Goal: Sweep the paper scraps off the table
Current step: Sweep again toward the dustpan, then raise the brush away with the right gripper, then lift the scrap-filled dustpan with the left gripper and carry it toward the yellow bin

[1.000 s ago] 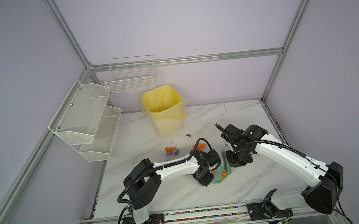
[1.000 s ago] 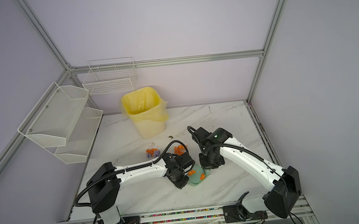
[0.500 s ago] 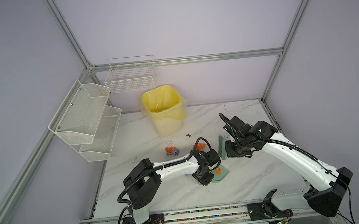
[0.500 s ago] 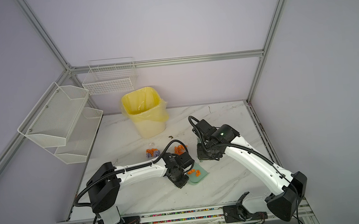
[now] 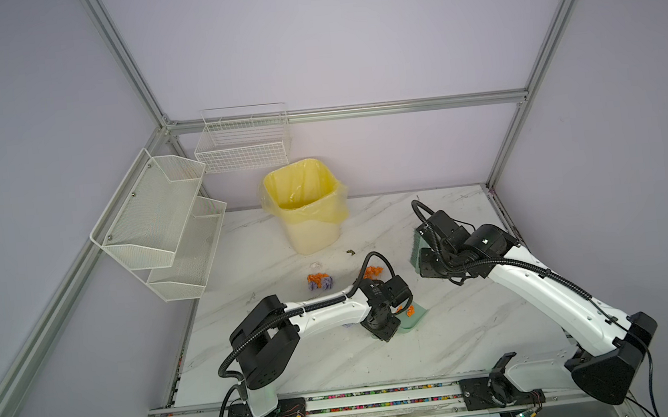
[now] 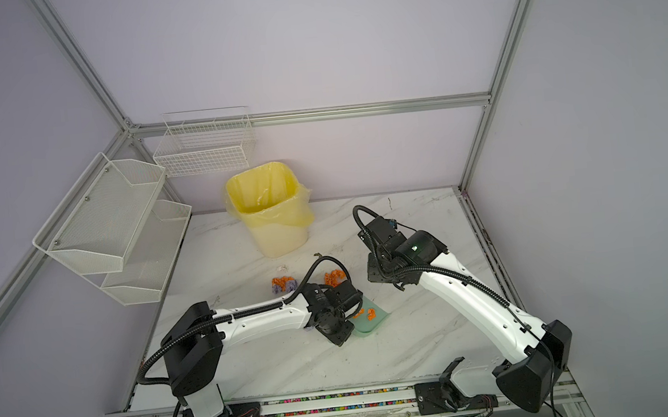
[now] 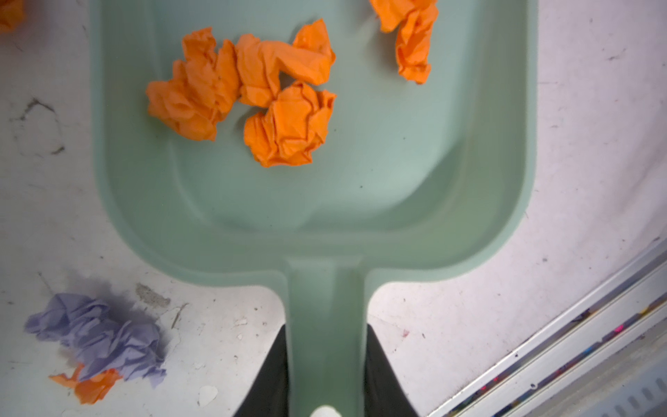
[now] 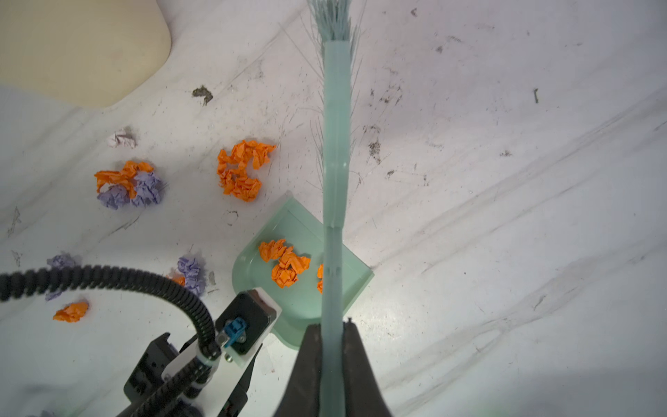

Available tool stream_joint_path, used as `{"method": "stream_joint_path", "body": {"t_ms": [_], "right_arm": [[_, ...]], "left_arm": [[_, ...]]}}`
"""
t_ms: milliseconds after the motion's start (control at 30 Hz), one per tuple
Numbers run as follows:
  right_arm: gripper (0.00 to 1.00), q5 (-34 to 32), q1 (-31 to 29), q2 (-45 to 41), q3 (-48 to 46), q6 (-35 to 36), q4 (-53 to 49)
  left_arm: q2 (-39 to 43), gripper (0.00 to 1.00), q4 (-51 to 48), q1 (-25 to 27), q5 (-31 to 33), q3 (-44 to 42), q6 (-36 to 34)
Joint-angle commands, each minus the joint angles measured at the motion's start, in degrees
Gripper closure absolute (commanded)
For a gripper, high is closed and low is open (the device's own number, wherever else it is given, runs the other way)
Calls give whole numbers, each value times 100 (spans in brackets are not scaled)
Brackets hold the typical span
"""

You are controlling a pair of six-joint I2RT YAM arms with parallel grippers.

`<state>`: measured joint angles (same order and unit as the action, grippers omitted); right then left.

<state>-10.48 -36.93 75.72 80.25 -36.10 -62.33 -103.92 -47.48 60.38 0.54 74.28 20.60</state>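
The mint-green plastic dustpan [image 7: 325, 202] is gripped by its handle between the narrowly set fingers of the left gripper [image 7: 326, 364]. This is made plain only in the left wrist view; in both top views the grip is hidden under the arm's black wrist. Four crumpled orange paper scraps [image 7: 285, 126] are seen inside the pan, which is laid on the white marble-patterned table [image 5: 461, 331] just below the middle of the frame. A lavender wad [image 7: 97, 335] is shown on the table beside the handle.

The right gripper [image 8: 332, 335] is closed on the handle of the mint-green bristle brush [image 8: 335, 144], found right of centre in a top view. Whether its bristles touch the table cannot be told.

An orange cluster [image 8: 242, 169] and a mixed orange-and-lavender cluster [image 8: 126, 187] are left on the table between the pan and the yellow-lined waste bin [image 5: 307, 208]. Further loose wads, covered by the left arm in both top views, are revealed by the right wrist view.
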Motion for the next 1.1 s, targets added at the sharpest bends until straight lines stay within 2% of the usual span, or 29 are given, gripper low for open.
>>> {"method": "stream_joint_path", "body": {"t_ms": [0, 100, 367, 500, 633, 733, 900, 1067], "right_arm": [[100, -102, 246, 98, -21, 166, 456], [100, 226, 564, 226, -80, 410, 752], [100, 329, 1211, 207, -68, 595, 1336], [100, 630, 1485, 267, -50, 761, 1512], [100, 442, 1624, 416, 18, 848, 1510], [100, 615, 1695, 326, -297, 759, 1829], [100, 1100, 1728, -97, -532, 744, 1971], [100, 925, 1735, -437, -637, 918, 1987]], "left_arm": [[177, 95, 497, -35, 78, 43, 228], [237, 95, 682, -35, 105, -86, 358], [492, 95, 973, -30, 368, -250, 627], [665, 95, 988, -35, 489, -159, 656], [741, 95, 665, -35, 475, 175, 751], [752, 95, 514, -35, 422, 391, 811], [731, 95, 386, -36, 422, 770, 1021], [740, 94, 508, -31, 753, 841, 1180]]}}
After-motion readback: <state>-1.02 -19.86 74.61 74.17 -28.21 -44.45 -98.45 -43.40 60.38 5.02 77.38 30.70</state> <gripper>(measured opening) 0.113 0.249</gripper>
